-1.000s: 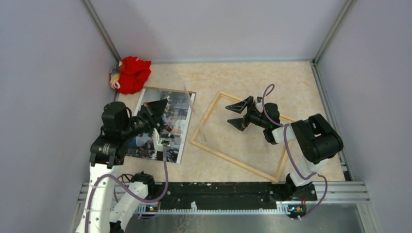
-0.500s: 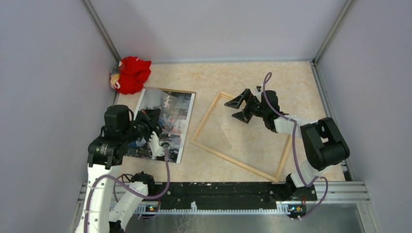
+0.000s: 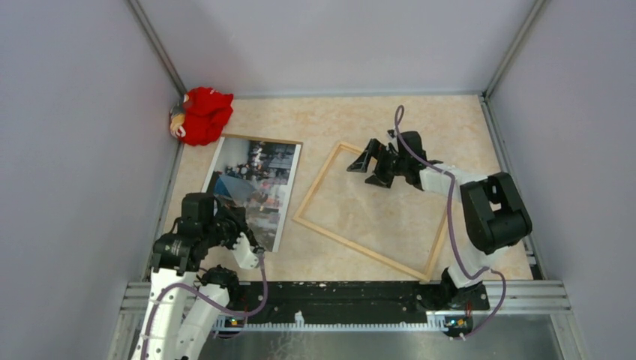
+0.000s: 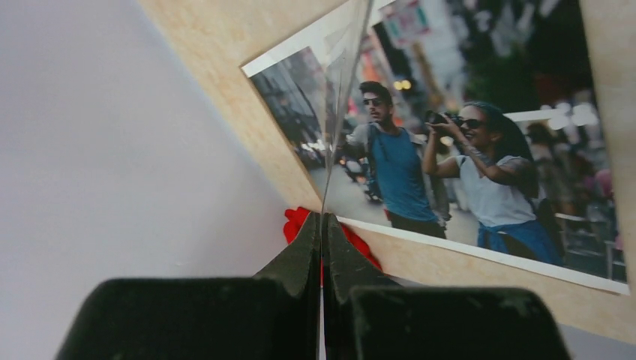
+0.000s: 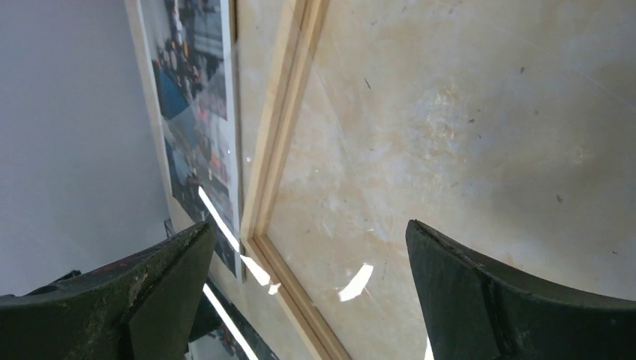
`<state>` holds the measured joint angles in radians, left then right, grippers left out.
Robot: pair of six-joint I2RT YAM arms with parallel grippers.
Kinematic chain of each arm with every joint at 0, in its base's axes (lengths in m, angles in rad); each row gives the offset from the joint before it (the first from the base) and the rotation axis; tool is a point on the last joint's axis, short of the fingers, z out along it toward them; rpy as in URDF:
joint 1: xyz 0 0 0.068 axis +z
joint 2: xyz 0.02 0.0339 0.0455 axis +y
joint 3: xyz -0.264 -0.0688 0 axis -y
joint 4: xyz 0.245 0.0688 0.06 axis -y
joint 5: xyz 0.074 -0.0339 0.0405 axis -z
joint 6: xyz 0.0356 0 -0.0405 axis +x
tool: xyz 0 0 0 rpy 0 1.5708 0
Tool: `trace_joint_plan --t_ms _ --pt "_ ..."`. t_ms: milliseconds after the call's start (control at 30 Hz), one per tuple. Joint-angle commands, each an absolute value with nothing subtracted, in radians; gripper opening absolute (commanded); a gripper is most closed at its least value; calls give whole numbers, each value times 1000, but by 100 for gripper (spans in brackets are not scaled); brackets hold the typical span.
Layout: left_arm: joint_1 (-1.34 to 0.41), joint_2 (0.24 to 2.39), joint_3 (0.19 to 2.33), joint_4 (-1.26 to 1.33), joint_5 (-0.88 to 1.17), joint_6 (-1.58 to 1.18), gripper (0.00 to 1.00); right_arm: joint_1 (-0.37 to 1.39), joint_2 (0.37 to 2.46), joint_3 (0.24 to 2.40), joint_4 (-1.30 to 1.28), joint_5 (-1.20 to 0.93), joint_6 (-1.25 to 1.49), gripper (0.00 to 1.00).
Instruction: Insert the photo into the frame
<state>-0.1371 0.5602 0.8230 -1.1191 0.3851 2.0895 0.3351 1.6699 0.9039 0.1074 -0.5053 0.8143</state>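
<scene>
The photo lies face up on the table at the left, also filling the left wrist view. To its right the light-wood frame lies flat and empty. My left gripper hovers over the photo's near end, shut on the edge of a thin clear sheet that rises edge-on from the jaws. The sheet hangs low over the photo. My right gripper hangs open above the frame's far corner, nothing between its fingers; the frame rail passes below.
A red plush toy sits in the far left corner against the wall. A brown board edge shows at the photo's far side. Walls close in the table on three sides. The arm bases and a metal rail line the near edge.
My left gripper has drawn back toward the near edge, and the clear sheet has dropped from a raised tilt to low over the photo. The right gripper stayed over the frame's far corner.
</scene>
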Motion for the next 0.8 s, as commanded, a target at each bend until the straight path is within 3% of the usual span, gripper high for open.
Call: trace_joint_plan --t_ms 0,433,767 --pt "-133 550 762 -1041 324 2441 0 326 1736 958 70 -571 736 99" --pt "-133 509 586 -884 264 2413 0 302 1978 1133 110 -804 708 91" --pt "-133 508 580 -864 283 2418 0 302 2127 1219 149 -913 693 86"
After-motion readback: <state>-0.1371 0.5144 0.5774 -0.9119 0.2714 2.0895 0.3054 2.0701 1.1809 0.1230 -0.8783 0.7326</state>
